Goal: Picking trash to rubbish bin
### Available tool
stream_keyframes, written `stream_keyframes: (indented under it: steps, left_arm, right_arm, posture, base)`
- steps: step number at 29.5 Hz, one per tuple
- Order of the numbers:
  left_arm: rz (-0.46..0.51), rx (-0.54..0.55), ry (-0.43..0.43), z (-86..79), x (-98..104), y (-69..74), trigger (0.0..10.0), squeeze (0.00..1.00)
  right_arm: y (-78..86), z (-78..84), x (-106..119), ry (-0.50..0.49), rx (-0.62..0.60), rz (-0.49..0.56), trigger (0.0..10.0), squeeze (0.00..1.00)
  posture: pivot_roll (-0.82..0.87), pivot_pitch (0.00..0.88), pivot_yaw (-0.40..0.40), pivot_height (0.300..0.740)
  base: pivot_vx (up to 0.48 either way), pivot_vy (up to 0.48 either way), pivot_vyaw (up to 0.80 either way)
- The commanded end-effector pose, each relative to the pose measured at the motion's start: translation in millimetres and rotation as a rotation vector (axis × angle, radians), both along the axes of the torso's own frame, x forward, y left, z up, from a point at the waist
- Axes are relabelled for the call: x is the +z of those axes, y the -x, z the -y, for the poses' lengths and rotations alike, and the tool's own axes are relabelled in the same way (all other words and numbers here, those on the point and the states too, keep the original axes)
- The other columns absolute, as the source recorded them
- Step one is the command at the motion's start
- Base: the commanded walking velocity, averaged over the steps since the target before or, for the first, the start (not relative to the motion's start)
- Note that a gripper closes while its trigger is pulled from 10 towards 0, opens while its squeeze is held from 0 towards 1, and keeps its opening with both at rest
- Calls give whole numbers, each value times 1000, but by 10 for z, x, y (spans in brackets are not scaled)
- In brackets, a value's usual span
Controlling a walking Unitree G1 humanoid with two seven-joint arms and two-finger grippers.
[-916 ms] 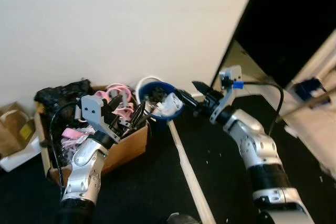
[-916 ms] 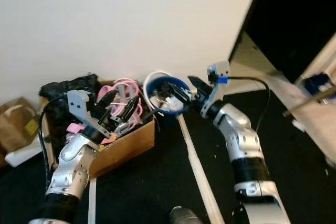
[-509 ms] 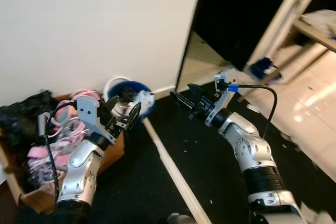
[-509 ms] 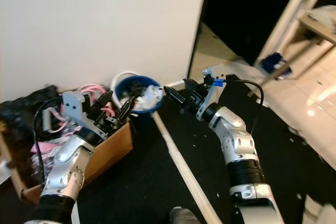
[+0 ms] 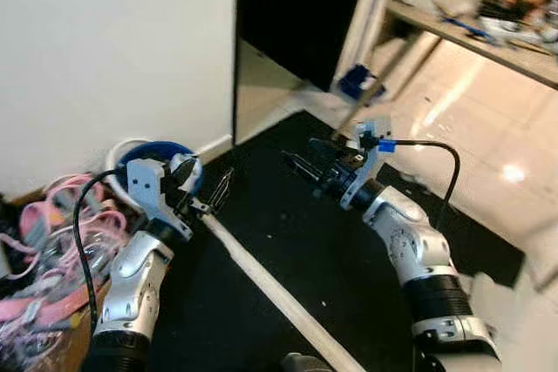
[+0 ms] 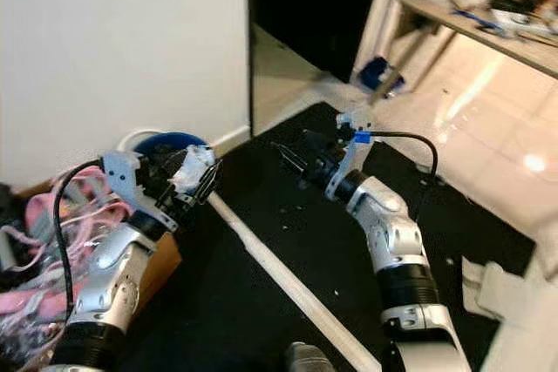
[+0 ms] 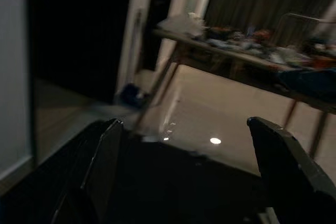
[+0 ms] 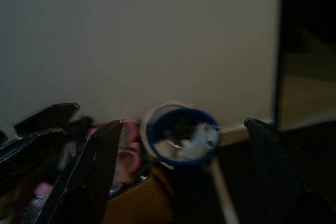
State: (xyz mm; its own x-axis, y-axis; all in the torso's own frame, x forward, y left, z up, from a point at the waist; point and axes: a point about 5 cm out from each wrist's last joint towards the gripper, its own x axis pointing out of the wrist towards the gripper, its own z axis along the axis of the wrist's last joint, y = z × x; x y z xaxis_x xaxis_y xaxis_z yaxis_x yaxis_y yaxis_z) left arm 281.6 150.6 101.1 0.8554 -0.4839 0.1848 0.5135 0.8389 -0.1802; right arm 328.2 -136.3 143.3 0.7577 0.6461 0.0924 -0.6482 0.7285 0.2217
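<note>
The blue rubbish bin stands on the floor against the white wall and serves as the landmark here. White crumpled trash lies inside it, so at least one piece appears already deposited. Beside the bin, on the side away from the dark doorway, a cardboard box holds pink cords.

The left tool hangs just in front of the bin, its fingers spread wide with nothing between them. The right tool is held out over the black mat, well apart from the bin on the doorway side, and is likewise wide and empty. A pale strip runs across the mat from near the bin toward the robot.

Likely risks, as a judgement: the left arm's loose black cable hangs close to the pink cords and could snag them if that arm swings; the strip could catch a foot as the robot walks; the head views are soft, so a reach aimed now might miss.
</note>
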Motion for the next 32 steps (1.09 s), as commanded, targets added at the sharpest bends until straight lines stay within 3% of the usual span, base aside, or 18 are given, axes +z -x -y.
stream_keyframes:
  steps: [1, 32]
  left_arm:
    - [-19, 6, -8, -28, -49, 21, 10000, 0]
    - [-19, 4, -7, -25, -48, 20, 10000, 0]
  right_arm:
    - [11, -26, -39, -2, 7, -18, 10000, 0]
    - [11, -26, -37, -2, 7, -21, 10000, 0]
  posture:
    - [36, 0, -44, 740]
    - [36, 0, -44, 740]
  base:
    - [0, 0, -788]
    - [0, 0, -794]
